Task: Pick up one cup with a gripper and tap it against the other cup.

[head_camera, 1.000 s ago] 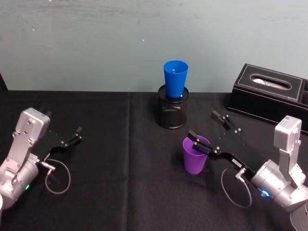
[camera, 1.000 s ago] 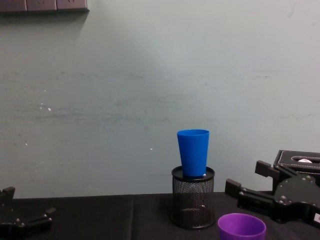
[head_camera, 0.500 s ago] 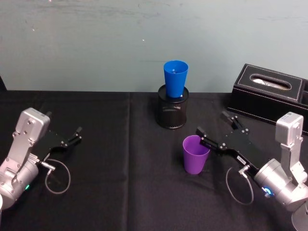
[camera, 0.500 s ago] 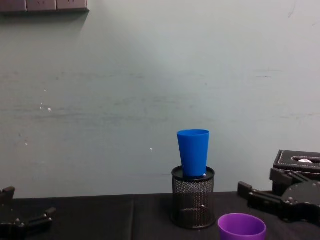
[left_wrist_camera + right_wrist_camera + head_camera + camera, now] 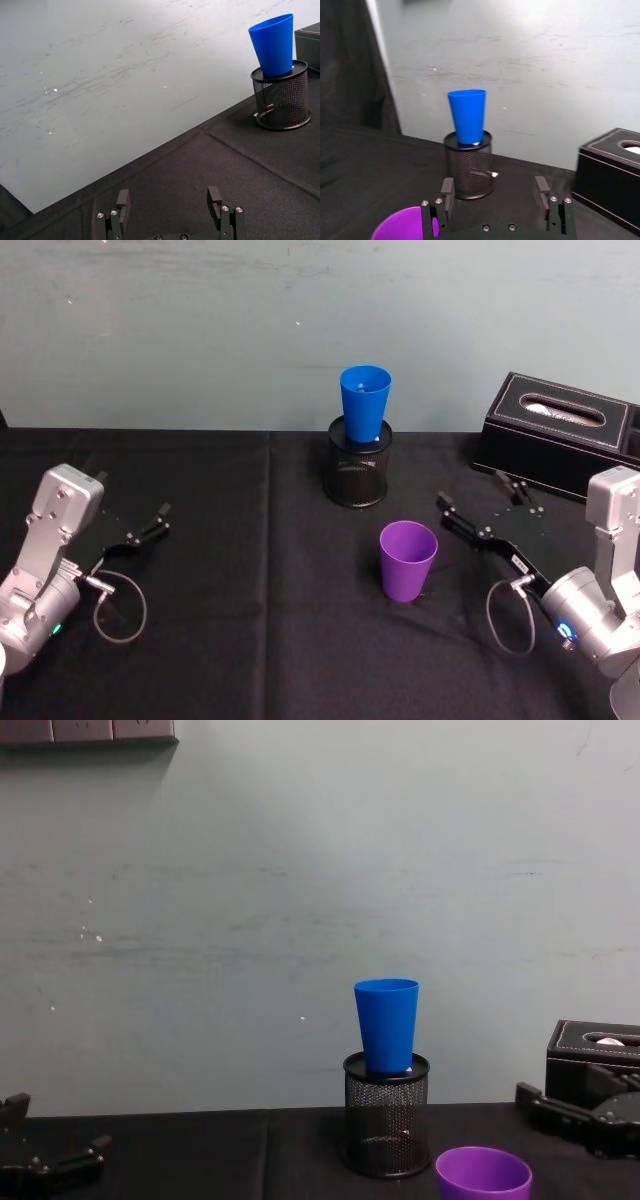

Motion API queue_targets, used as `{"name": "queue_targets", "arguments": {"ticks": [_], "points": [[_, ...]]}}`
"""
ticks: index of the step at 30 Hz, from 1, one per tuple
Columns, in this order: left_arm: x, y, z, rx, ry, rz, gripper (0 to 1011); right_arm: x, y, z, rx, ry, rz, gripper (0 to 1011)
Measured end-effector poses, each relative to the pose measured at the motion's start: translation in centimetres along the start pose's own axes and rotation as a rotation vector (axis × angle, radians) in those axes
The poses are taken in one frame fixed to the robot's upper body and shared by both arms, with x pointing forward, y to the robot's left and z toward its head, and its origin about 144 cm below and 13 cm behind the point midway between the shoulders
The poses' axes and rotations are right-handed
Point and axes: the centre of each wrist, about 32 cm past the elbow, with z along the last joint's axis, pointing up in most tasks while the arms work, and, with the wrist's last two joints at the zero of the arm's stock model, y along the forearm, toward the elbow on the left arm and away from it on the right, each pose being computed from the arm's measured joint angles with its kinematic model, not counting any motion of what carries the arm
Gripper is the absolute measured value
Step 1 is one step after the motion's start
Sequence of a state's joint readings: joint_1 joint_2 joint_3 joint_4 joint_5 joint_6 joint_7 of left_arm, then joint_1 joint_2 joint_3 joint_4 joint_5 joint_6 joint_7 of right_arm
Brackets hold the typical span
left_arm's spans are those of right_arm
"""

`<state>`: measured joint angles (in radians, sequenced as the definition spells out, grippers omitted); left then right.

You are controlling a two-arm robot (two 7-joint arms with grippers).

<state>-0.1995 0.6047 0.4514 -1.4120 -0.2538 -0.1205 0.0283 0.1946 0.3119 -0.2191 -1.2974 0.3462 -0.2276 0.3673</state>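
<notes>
The purple cup stands upright on the black tablecloth, free of both grippers; its rim also shows in the chest view and the right wrist view. The blue cup sits upright on an upturned black wire-mesh pen holder farther back. My right gripper is open and empty, to the right of the purple cup with a clear gap between them. Its fingers are spread wide and the blue cup stands ahead of them. My left gripper rests open and empty at the far left.
A black tissue box stands at the back right, close behind the right gripper. A fold line in the black tablecloth runs front to back. A pale wall rises directly behind the table.
My right gripper has drawn back to the right, off the purple cup's rim. The purple cup stays standing in place. The left arm has not moved.
</notes>
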Motion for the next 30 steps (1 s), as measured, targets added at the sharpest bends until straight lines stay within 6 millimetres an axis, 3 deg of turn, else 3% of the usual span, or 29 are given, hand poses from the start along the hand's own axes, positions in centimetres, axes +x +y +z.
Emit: {"name": "queue_targets", "arguments": {"ticks": [10,30], "points": [[0.00,0.00,0.00,0.000,0.000,0.000,1011,0.04,-0.22,-0.05,-0.021,-0.020,-0.080,1003],[0.00,0.00,0.00,0.000,0.000,0.000,1011,0.01,-0.09,-0.57,-0.106,-0.041,-0.079,1003]]}}
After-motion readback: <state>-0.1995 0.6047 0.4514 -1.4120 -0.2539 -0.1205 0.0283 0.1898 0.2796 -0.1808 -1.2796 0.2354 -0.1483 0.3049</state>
